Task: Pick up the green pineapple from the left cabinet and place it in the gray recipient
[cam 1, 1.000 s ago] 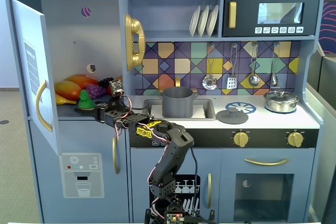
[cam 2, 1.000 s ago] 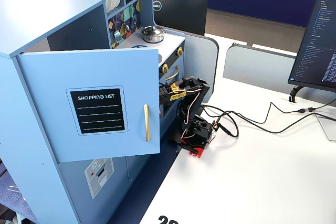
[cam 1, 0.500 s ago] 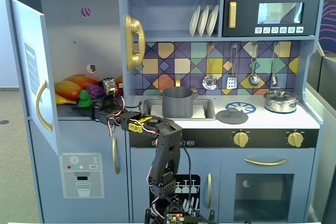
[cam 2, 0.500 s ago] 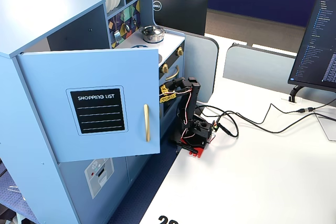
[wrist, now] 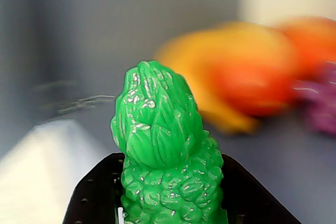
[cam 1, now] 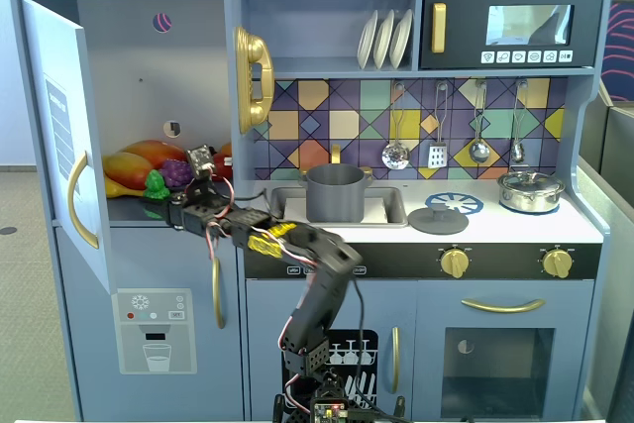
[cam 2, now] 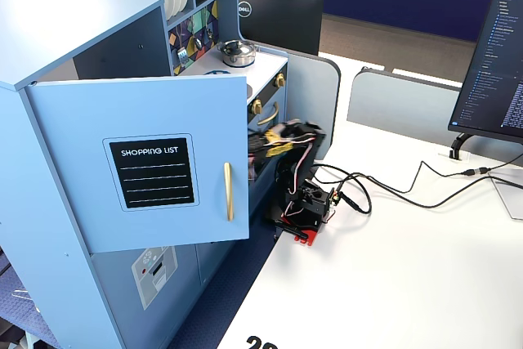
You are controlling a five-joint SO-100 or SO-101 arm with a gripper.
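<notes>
The green pineapple (cam 1: 156, 185) moves with my gripper at the front of the left cabinet, whose door (cam 1: 61, 136) is swung open. My gripper (cam 1: 161, 203) reaches in from the right. In the wrist view its black jaws sit tight against both sides of the pineapple (wrist: 165, 145), leafy top pointing up; the gripper (wrist: 172, 158) is shut on it. The pineapple looks sharp while the background is blurred. The gray recipient (cam 1: 335, 192) stands in the sink to the right. In the other fixed view the open door (cam 2: 147, 161) hides gripper and pineapple.
Purple grapes (cam 1: 178, 172) and orange-yellow fruits (cam 1: 139, 160) lie behind the pineapple. A gold phone (cam 1: 253, 76) hangs on the cabinet's right wall edge. A flat gray lid (cam 1: 438, 219) and a silver lidded pot (cam 1: 530, 190) sit on the counter.
</notes>
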